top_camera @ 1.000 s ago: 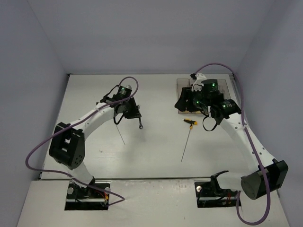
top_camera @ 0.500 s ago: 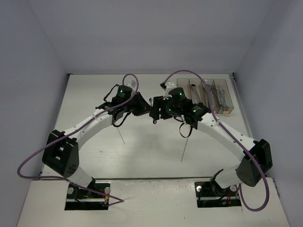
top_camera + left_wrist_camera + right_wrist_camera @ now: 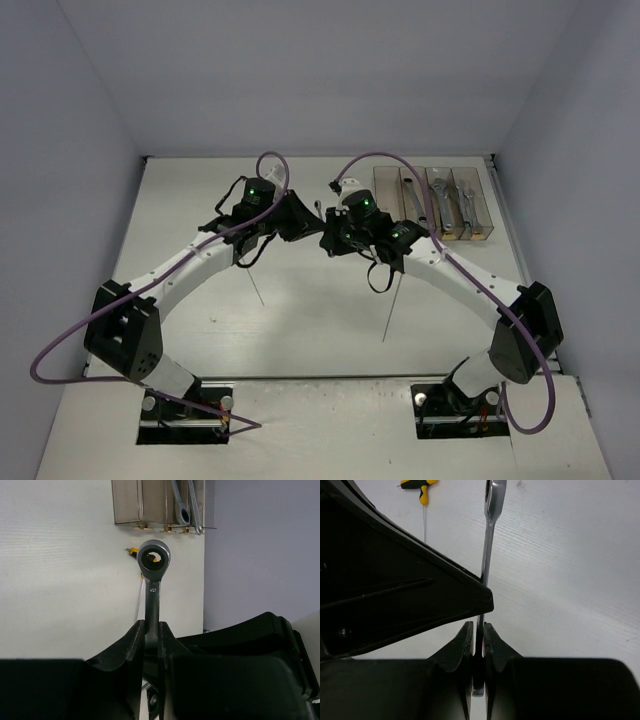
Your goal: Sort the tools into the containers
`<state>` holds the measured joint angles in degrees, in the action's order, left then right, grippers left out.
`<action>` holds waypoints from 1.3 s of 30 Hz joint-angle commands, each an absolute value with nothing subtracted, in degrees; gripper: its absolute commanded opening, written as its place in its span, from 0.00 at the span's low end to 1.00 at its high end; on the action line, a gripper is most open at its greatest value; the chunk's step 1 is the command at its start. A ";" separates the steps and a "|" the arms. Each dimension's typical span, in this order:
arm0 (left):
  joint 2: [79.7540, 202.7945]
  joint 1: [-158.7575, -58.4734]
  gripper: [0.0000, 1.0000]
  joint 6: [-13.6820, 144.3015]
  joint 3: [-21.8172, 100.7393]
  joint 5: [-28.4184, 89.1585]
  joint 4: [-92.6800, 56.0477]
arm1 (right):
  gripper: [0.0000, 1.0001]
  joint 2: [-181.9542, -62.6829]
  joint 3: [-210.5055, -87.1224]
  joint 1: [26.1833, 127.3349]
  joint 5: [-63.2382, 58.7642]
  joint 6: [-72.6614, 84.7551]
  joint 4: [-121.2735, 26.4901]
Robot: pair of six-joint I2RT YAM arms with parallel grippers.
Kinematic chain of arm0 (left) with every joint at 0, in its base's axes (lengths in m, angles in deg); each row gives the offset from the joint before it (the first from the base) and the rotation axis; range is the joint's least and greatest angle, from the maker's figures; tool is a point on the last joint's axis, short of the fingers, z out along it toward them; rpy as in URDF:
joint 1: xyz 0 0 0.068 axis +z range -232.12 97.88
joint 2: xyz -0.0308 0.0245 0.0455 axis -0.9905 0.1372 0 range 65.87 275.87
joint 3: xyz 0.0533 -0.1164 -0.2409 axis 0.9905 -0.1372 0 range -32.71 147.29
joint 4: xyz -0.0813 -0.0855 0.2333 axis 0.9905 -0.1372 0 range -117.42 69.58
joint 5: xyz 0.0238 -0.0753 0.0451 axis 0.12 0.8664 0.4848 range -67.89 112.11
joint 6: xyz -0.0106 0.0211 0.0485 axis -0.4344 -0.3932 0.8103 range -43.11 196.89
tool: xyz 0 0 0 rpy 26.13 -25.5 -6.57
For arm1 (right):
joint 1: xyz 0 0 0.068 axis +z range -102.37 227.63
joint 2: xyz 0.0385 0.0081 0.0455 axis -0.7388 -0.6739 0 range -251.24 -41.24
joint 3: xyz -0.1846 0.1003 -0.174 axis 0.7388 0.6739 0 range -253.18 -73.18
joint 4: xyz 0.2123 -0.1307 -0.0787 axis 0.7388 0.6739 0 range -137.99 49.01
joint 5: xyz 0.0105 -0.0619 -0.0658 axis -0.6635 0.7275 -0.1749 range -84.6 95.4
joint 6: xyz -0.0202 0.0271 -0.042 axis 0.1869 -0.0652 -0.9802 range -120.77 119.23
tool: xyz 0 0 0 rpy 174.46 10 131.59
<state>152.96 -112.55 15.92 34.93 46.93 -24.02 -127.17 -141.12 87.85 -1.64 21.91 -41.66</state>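
Observation:
A silver ring-end wrench (image 3: 152,600) is gripped at both ends above the table's middle. My left gripper (image 3: 151,625) is shut on its shaft, with the ring end sticking out ahead. My right gripper (image 3: 477,627) is shut on the same wrench (image 3: 490,540) at its other end. In the top view the two grippers (image 3: 305,222) (image 3: 328,238) meet nose to nose. Four clear brownish containers (image 3: 385,190) stand in a row at the back right, and the two rightmost hold wrenches (image 3: 441,205). A yellow-black T-handle driver (image 3: 421,489) lies on the table below.
Two thin driver rods lie on the white table, one (image 3: 256,285) under the left arm and one (image 3: 390,310) under the right arm. Grey walls close in the table on three sides. The containers (image 3: 150,502) stand close to the right wall.
My right arm swung left from the containers to meet the left gripper and its jaws shut on the wrench. The left arm carried the wrench a little to the right.

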 commanded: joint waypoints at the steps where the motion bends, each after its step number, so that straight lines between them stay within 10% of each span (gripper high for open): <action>1: 149.64 -112.53 0.00 15.41 36.64 48.02 -20.01 | 0.00 -126.02 -143.91 88.06 2.55 20.92 -45.00; 5: 149.98 -112.53 0.06 16.91 36.89 46.91 -22.61 | 0.00 -125.19 -143.85 87.72 3.98 19.90 -44.74; 11: 149.47 -111.94 0.71 23.56 39.16 42.82 -31.09 | 0.00 -125.52 -143.76 82.95 4.86 19.04 -42.61; 14: 147.50 -110.82 0.80 28.16 40.01 39.04 -37.10 | 0.00 -126.19 -144.04 78.03 4.61 17.53 -41.06; 33: 125.70 -106.92 0.82 42.66 26.40 24.80 -59.90 | 0.01 -154.54 -168.21 56.31 13.28 7.27 -32.48; 39: 123.01 -106.81 0.82 42.17 25.91 26.07 -61.35 | 0.17 -159.79 -171.42 54.41 11.57 9.22 -31.82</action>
<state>125.07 -107.22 41.01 24.39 25.70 -61.05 -159.78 -167.54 55.15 11.40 8.25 -31.78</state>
